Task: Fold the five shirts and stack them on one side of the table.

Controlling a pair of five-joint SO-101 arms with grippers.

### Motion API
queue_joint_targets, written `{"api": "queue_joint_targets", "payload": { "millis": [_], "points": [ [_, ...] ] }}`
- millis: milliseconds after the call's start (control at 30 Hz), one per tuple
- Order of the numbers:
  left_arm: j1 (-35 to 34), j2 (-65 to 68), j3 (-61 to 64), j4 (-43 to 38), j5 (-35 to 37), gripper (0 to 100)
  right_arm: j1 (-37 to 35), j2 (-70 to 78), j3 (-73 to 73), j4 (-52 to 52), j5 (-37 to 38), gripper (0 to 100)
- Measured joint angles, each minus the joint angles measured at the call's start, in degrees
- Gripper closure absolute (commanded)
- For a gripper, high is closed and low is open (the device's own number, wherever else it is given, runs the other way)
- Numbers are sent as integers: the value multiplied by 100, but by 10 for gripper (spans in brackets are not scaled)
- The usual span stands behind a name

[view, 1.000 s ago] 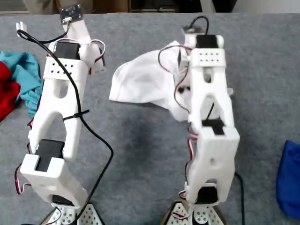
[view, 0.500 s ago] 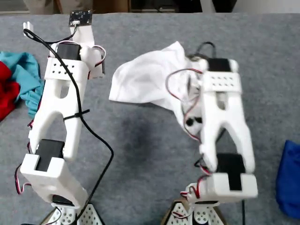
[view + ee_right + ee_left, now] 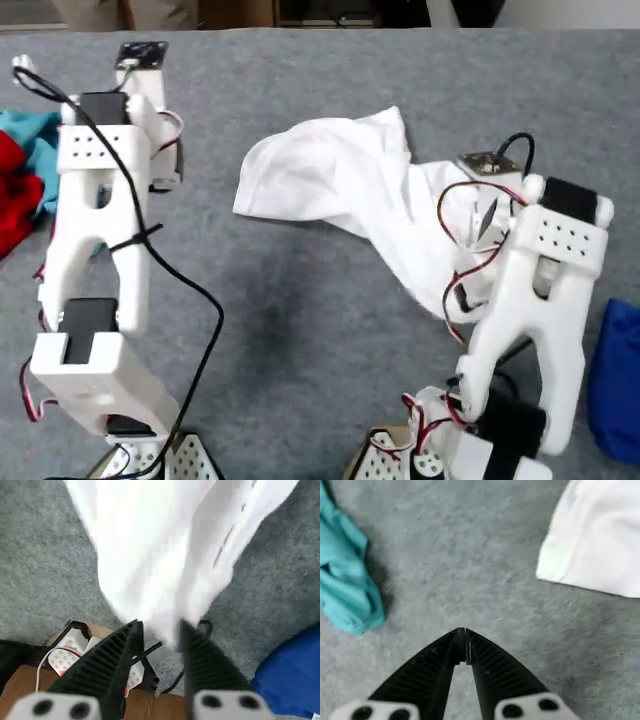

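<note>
A white shirt (image 3: pixel 330 175) lies crumpled at mid-table, one end drawn out toward the near right. My right gripper (image 3: pixel 159 630) is opening around that end of the white shirt (image 3: pixel 165 555), which hangs up from between the black fingers (image 3: pixel 122 650). In the high view the right gripper (image 3: pixel 478 232) sits at the cloth's stretched tip. My left gripper (image 3: pixel 464 640) is shut and holds nothing, above bare grey table between a teal shirt (image 3: pixel 345 585) and the white shirt (image 3: pixel 600 545).
Teal (image 3: pixel 35 140) and red (image 3: pixel 10 195) shirts are heaped at the table's left edge. A blue shirt (image 3: pixel 615 370) lies at the near right edge, also close by the right gripper (image 3: pixel 287 685). The arm's base and cables (image 3: pixel 75 650) sit below it.
The right arm has drawn back toward the near right, pulling the white shirt's end out long. The left arm has swung slightly left.
</note>
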State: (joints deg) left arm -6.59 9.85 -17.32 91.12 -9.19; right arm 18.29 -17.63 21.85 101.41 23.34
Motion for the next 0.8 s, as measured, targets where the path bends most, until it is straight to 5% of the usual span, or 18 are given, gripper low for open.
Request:
{"api": "queue_joint_targets", "payload": {
  "millis": [400, 800],
  "points": [
    [149, 0, 0, -141, 0, 979, -730, -1046, -475, -510, -9, 610],
    [791, 0, 0, -510, 589, 979, -1749, 1081, -791, -1609, -1705, 899]
  ]
}}
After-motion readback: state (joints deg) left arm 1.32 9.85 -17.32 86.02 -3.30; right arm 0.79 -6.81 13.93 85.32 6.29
